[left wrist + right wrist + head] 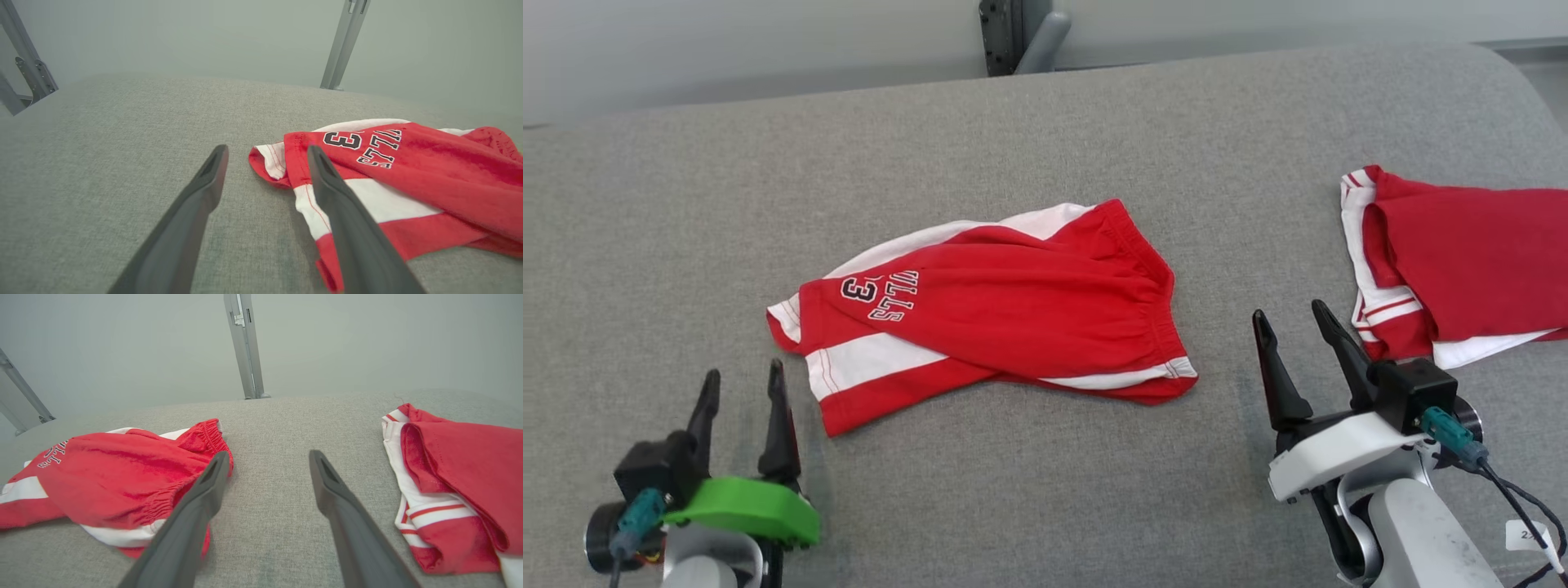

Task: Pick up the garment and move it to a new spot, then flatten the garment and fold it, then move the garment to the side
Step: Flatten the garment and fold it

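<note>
Sitting on the table (686,204), red Bulls shorts (1005,306) look rumpled, not yet folded; move aside not done. Left claw (743,371) and right claw (1289,310) spread, holding nothing.

Soft even light, faint shadow under the garment (1013,310); wrist views' backgrounds hazy

Wide grey fabric surface (686,204), red-and-white shorts (1013,310) lying rumpled mid-surface, second red garment (1462,261) folded at right edge

A grey fabric surface (1045,122) spreads under soft, even light. Straight ahead of the right claw (268,454), past the surface's far edge, a grey metal post (245,347) rises against a plain pale wall (122,343).
</note>
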